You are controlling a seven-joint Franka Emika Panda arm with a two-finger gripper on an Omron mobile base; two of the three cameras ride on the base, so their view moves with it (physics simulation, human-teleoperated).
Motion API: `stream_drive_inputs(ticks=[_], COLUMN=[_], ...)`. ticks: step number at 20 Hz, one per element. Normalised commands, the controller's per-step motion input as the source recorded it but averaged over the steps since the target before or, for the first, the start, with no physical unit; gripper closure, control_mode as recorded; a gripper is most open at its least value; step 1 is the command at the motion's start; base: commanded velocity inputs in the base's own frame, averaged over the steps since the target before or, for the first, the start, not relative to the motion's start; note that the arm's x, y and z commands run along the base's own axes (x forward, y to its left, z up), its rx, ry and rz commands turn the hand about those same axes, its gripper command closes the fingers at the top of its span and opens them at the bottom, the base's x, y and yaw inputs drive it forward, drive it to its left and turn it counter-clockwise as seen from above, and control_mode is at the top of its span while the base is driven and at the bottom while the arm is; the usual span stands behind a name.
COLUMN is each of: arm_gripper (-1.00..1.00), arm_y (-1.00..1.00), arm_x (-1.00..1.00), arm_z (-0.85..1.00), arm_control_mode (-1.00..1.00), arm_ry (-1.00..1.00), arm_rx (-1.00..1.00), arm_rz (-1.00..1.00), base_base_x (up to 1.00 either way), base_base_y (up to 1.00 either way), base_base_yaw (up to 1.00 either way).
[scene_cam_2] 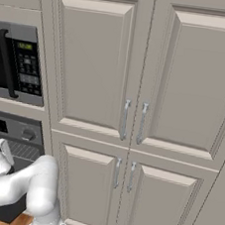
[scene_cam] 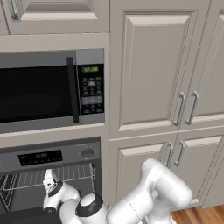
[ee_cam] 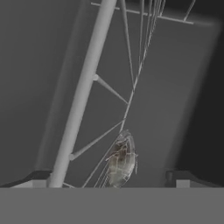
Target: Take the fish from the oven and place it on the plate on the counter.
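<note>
A: What is the biggest thing here?

B: The tall cupboards point(scene_cam: 153, 70). The microwave point(scene_cam: 48, 89) is beside them, and the oven point(scene_cam: 52, 157) is right under the microwave. The oven is open and you can see its wire rack point(scene_cam: 65, 175).

A: Where is the robot's arm point(scene_cam: 148, 197)?

B: It reaches into the oven.

A: And the fish point(ee_cam: 121, 162)?

B: It lies on the rack inside the oven, between the two finger tips.

A: Is the gripper point(ee_cam: 112, 177) holding it?

B: No. Its finger tips are wide apart, one on each side of the fish.
</note>
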Motion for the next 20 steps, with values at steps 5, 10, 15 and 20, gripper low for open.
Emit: stream_drive_inputs(ticks=[5,10,15,20], arm_gripper=[1.0,1.0,1.0,1.0], arm_y=[0.09,0.0,0.0,0.0], arm_x=[0.01,-0.05,-0.32,-0.62], arm_z=[-0.03,-0.01,-0.18,-0.31], arm_control_mode=[-1.0,-1.0,-1.0,-1.0], arm_ry=[-0.01,0.0,0.0,0.0], arm_rx=[0.0,0.0,0.0,0.0], arm_rz=[0.0,0.0,0.0,0.0], base_base_x=[0.0,0.0,0.0,0.0], base_base_y=[0.0,0.0,0.0,0.0], base_base_yaw=[0.0,0.0,0.0,0.0])
